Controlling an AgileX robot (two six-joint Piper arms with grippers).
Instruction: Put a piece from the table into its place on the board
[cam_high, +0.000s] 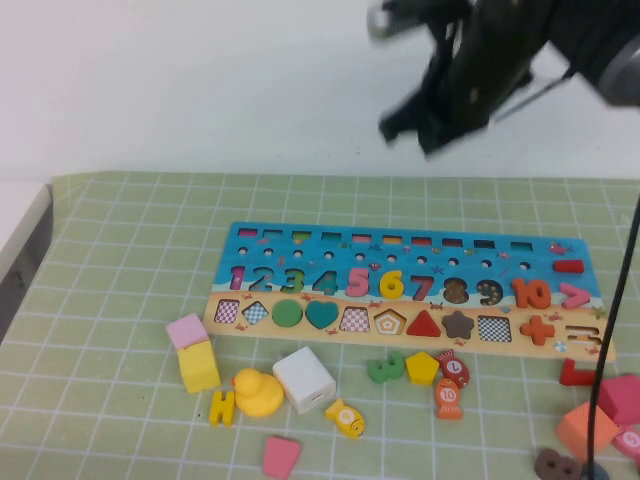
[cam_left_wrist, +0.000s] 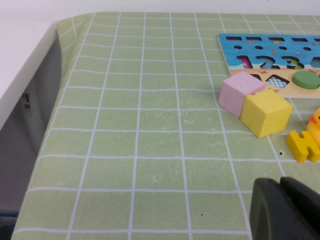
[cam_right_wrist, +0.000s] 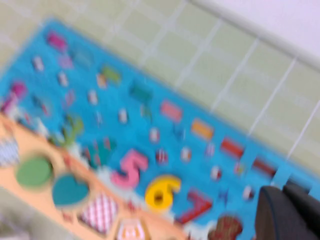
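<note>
Yellow 6 sits seated in the board, mid-counter. Right hand hangs above the far edge, left hand near the left edge; both are shut and empty. Next: retreat.

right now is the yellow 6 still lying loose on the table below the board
No, the yellow 6 sits in its slot on the board between the pink 5 and the 7.
</note>
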